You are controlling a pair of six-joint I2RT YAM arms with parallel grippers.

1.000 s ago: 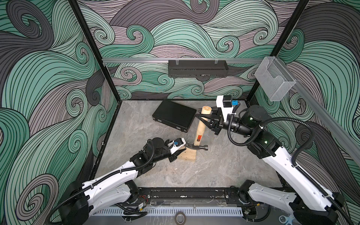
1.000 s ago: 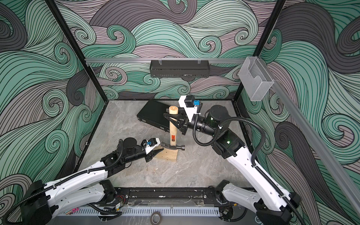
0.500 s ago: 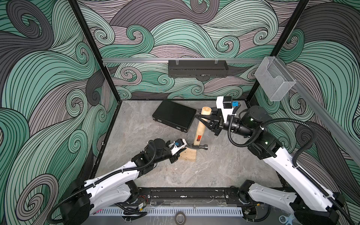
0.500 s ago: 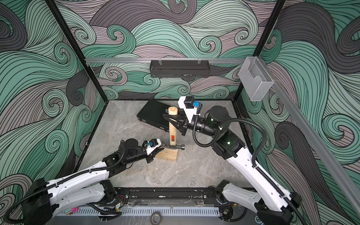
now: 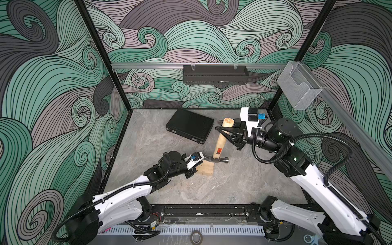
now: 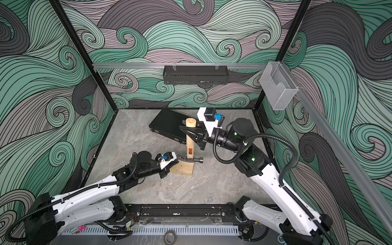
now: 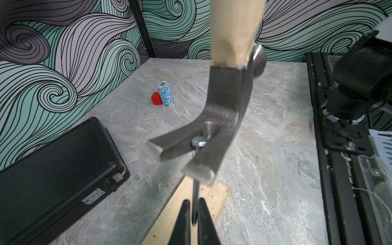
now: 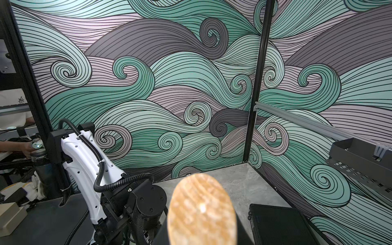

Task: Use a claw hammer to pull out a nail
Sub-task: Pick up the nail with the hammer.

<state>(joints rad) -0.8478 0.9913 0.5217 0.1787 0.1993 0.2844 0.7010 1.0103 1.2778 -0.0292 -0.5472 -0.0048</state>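
You had the right gripper (image 5: 225,133) clamped on the claw hammer (image 5: 219,144) near the butt of its wooden handle, with the head down over the wooden block (image 5: 206,169). In the left wrist view, the nail (image 7: 198,143) sat head-up in the claw slot, and the left gripper (image 7: 194,214) was pinched shut on its shank. The nail appeared drawn nearly or fully clear of the block. Slipping it free of the claw remained.
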